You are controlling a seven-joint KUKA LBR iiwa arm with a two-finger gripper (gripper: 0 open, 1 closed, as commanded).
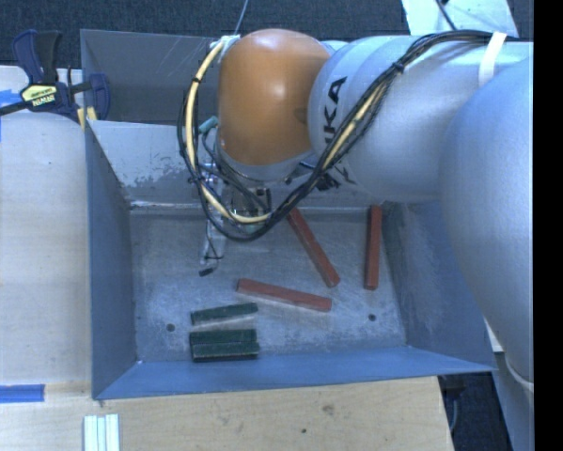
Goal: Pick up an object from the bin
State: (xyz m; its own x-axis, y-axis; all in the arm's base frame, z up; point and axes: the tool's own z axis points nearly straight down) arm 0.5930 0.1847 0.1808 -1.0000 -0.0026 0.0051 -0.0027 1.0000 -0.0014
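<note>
Arm comes in from the right, with an orange wrist cover [267,97] and looped cables above the grey metal bin [107,280]. The gripper [210,252] hangs below the cover, low over bare bin floor in the left-middle part. It is mostly hidden by the cover and cables, so I cannot tell whether it is spread or closed. Nearest things: a reddish-brown flat bar [283,295] lies almost level on the floor just right of and below the gripper tip, apart from it. A thin dark green strip [225,315] lies below the tip toward the near wall. A thicker dark green block [225,345] sits just beside that strip, on the near side and parallel to it. A second reddish-brown bar [311,247] lies slanted further right, its upper end going under the cables. A third reddish-brown bar [372,247] lies roughly straight up-down by the right wall, well apart from the gripper.
</note>
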